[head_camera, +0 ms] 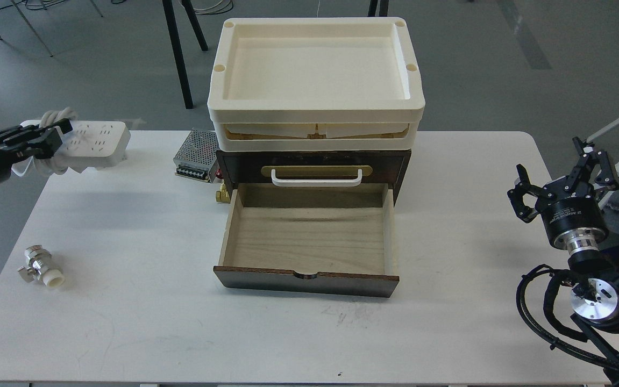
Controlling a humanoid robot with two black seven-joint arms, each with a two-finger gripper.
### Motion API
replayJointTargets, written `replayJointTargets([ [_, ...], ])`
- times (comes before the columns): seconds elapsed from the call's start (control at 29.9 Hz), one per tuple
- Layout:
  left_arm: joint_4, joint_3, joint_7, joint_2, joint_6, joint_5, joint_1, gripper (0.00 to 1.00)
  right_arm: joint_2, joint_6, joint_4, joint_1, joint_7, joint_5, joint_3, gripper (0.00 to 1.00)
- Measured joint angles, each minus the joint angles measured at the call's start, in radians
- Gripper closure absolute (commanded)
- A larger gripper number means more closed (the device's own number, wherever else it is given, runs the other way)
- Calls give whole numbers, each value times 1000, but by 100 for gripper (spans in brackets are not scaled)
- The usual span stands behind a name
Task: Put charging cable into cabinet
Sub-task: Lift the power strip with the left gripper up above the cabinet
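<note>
Left gripper (45,134), fingers closed on the flat white plastic power strip (97,144) with looped cord at the table's (126,279) far-left corner; right gripper (567,177) open, empty; dark brown wooden cabinet (309,161), light-wood drawer (309,236) pulled open

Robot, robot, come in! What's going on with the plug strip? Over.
Left gripper on the power strip, far left of table. Right gripper open, holding nothing. Cabinet drawer open, nothing inside. Path looks free.
</note>
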Motion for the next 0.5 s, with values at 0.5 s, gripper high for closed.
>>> replayJointTargets([
  [0.5,-95,-534,0,50,-287,-69,-13,100,0,0,2,-1,0,0,0,1],
])
